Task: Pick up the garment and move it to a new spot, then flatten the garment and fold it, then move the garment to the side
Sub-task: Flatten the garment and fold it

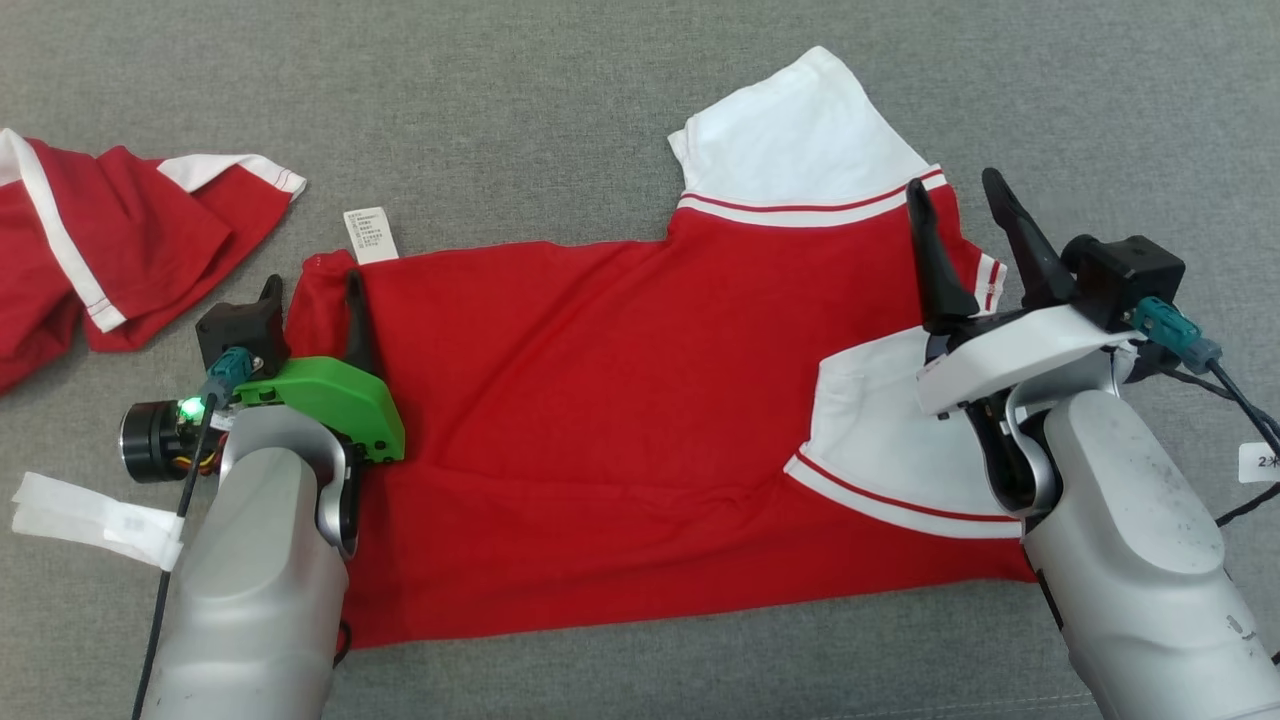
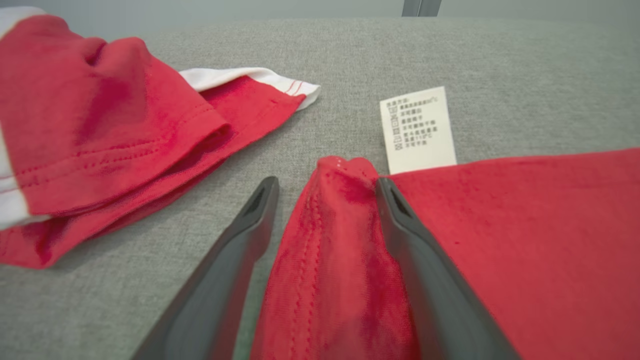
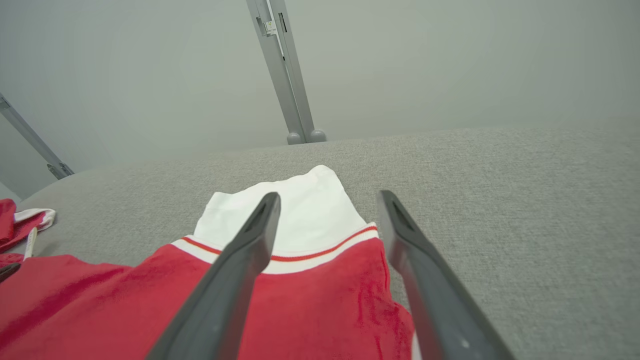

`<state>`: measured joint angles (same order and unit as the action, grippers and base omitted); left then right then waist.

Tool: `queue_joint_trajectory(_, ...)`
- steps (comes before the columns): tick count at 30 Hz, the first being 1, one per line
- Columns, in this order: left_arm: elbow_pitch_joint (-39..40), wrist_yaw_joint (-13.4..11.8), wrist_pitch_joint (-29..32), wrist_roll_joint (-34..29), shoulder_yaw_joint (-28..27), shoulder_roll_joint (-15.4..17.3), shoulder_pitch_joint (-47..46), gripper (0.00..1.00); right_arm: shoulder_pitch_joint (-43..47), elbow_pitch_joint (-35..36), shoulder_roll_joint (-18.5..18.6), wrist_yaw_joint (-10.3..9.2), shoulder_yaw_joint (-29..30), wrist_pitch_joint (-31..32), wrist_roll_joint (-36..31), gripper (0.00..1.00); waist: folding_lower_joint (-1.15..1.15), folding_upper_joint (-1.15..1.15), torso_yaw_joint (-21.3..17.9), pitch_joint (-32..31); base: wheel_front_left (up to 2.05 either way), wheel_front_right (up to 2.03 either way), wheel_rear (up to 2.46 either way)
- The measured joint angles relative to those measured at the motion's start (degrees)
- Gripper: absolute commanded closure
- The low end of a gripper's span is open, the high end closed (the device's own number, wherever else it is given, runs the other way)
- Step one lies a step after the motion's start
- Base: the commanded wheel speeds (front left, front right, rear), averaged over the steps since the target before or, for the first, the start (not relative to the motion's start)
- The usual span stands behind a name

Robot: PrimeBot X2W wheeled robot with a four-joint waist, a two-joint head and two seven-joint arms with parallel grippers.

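Observation:
The garment [image 1: 600, 380] is a red shirt with white sleeves, spread out across the grey cloth surface [image 1: 560, 110]. A white care label [image 1: 370, 235] sticks out at its far left corner. My left gripper [image 1: 311, 285] is low at that left edge, open, and its two fingers straddle a raised ridge of the red hem [image 2: 330, 260]. My right gripper [image 1: 955, 185] is open above the right shoulder, holding nothing. In the right wrist view its fingers [image 3: 235, 270] point over the white sleeve [image 3: 300, 210], with the gripper [image 3: 328, 197] clear of the cloth.
A second red-and-white garment [image 1: 90, 250] lies crumpled at the far left, close to my left gripper [image 2: 326, 185]. A metal post [image 3: 282, 70] stands beyond the surface's far edge. Cables [image 1: 1240, 400] trail from the right wrist.

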<state>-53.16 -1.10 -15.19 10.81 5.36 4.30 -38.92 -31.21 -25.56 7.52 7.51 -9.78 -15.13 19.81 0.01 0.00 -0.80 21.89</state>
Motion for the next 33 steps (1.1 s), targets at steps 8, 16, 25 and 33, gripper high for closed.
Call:
queue_joint_trajectory(8, -1.00, -0.19, 0.00, -0.03, -0.23, -0.35, -1.92, 0.91, -4.76, -3.44, 1.27, 0.00, -2.79, 0.00, 0.52, 0.00, 0.00, 0.00, 0.55, 1.06, 0.00, 0.00, 0.00)
queue_joint_trajectory(16, -0.13, -0.43, 0.03, -0.37, 0.32, -0.91, -3.19, 1.00, -16.34, -16.07, 3.90, 0.00, -6.03, 3.44, 1.81, 0.00, 0.00, 0.00, 2.39, 1.81, 0.00, 0.00, 0.00)
queue_joint_trajectory(25, 3.60, 0.12, 0.05, 0.85, 3.93, -1.47, -3.21, 1.00, -28.05, -29.50, 5.78, 0.00, -7.08, 11.56, 3.72, 0.00, 0.00, 0.00, 6.54, 3.31, 0.00, 0.00, 0.00)
queue_joint_trajectory(33, 6.89, -1.56, 0.04, 8.21, 12.68, -1.48, -3.49, 1.00, -34.92, -37.47, 7.60, 0.00, -8.56, 15.91, 4.13, 0.00, 0.00, 0.00, 10.55, 5.63, 0.00, 0.00, 0.00)
